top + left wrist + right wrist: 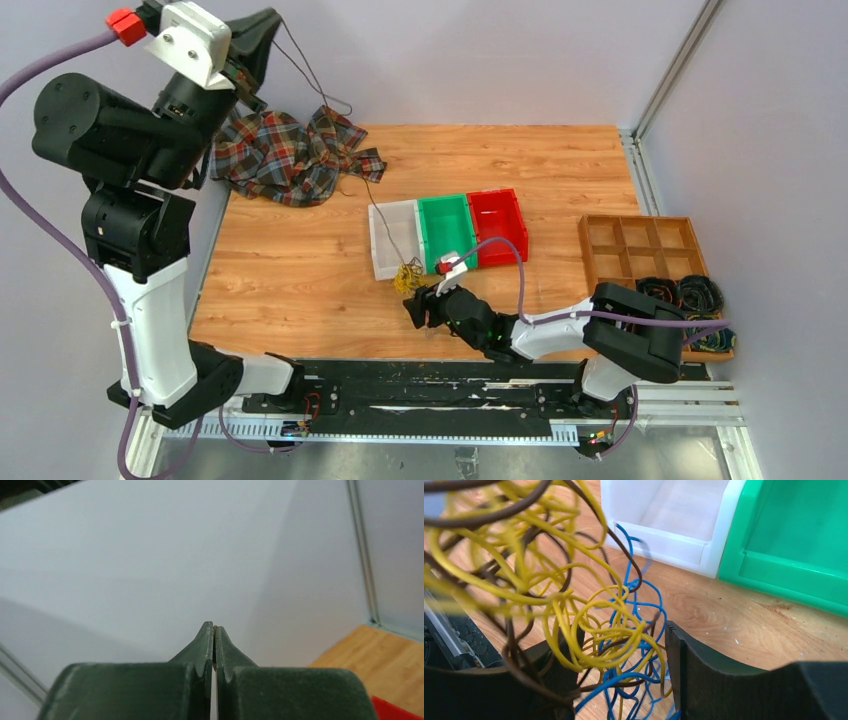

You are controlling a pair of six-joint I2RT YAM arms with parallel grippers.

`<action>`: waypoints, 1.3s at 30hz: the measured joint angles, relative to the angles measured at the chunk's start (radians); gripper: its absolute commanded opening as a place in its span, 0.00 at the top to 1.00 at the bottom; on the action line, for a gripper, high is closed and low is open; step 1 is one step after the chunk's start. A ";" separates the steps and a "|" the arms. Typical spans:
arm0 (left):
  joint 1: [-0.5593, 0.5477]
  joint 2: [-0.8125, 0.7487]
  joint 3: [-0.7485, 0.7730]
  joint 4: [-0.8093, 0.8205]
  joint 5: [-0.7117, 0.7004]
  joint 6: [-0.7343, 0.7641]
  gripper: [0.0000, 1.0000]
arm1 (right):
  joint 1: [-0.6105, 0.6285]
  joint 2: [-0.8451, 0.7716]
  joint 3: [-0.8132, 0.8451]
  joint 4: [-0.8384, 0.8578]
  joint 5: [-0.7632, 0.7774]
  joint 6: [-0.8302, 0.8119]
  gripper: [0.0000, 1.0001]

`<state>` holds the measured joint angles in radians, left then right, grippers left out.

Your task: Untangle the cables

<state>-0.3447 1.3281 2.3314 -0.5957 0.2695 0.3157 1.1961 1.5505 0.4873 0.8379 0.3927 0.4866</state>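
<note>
Right hand (620, 647) straddles cables (555, 599) (blue shows close-up).

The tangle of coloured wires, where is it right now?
In the top view the tangle of wires sits mid-table, just before the white bin, between the open fingers of the right gripper.

No writing, label, brand name, number or sign is showing clearly enough to be read in any of the three views.
</note>
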 measured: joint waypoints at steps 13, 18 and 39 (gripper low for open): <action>0.000 -0.019 -0.014 0.312 -0.144 0.100 1.00 | 0.000 0.025 -0.042 -0.002 -0.027 0.050 0.51; 0.000 0.011 0.043 0.488 -0.230 0.138 0.99 | 0.000 0.035 -0.042 -0.024 -0.042 0.072 0.52; 0.000 -0.253 -0.419 0.626 -0.067 0.081 1.00 | -0.003 -0.209 0.090 -0.285 -0.053 -0.018 0.27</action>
<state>-0.3447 1.0756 1.9121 0.0299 0.2028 0.3965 1.1931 1.3411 0.5777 0.5526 0.3401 0.4690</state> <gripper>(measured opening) 0.011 0.726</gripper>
